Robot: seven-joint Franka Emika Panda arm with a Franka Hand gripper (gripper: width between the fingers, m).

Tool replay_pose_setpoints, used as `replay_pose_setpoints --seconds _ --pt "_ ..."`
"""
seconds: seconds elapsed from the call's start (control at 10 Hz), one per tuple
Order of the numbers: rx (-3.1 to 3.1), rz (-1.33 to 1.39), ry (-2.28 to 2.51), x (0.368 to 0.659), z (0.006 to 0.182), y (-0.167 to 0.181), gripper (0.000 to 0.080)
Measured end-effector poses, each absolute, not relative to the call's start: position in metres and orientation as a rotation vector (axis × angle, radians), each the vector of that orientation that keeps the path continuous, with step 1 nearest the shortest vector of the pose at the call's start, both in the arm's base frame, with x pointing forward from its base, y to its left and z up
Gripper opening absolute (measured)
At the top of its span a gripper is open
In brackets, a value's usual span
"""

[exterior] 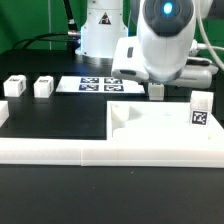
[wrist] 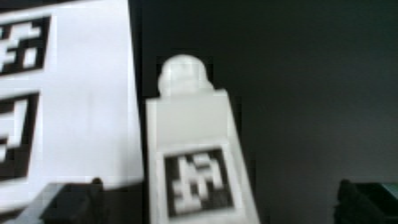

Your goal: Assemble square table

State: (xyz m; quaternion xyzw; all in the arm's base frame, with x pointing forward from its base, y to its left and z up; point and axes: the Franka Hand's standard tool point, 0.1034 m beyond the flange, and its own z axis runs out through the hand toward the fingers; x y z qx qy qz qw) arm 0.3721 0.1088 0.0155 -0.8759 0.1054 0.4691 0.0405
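Exterior view: the job looks barely begun. The square panel (exterior: 150, 128) lies flat near the front edge of the tabletop (exterior: 40, 195), towards the exterior view's right, and one leg stands on it. One leg (exterior: 15, 87) and a second leg (exterior: 43, 87) stand loose near the tabletop's edge at the exterior view's left, well apart from the panel. A third leg (exterior: 198, 111), tag towards the camera, sits at the panel's far right corner. It is the one standing on the panel, but I cannot tell whether it is fixed there. A small white block (exterior: 3, 112), just under the gripper, is the fourth. By my judgement at least three legs are left to fit; whether the one on the panel is too, I cannot tell. The fingers (exterior: 156, 90) hang low just behind the panel's far rim; their spread does not show here. The marker board (exterior: 100, 85) lies between the loose legs and the arm. A long white rail (exterior: 60, 153) runs along the front edge, just in front of the panel.

Wrist view: a tagged leg (wrist: 192, 140) with a round peg on its end rests on the bare tabletop (wrist: 302, 90), just beside the marker board (wrist: 80, 110). The fingers (wrist: 68, 203) are spread wide and hold nothing. This is the fourth leg. The board's edge sits close on one side, so that finger probably has little room.
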Motion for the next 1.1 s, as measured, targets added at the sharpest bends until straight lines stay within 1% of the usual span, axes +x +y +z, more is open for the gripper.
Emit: replay_pose_setpoints --seconds 0.2,0.4,0.5,0.6,0.7,0.8,1.1 --pt "-2.698 1.431 0.323 0.3737 0.0161 0.1106 0.0649" --pt "-2.719 1.415 0.351 0.3755 0.0129 0.1100 0.0649" --pt "-2.718 1.414 0.355 0.3758 0.0129 0.1090 0.0622" --pt "-2.716 1.413 0.358 0.3761 0.0129 0.1081 0.0622" --pt "-2.716 1.413 0.360 0.3763 0.0128 0.1074 0.0441" --pt "-2.714 1.414 0.362 0.3764 0.0130 0.1068 0.0288" --pt "-2.711 1.414 0.366 0.3767 0.0135 0.1057 0.0289"
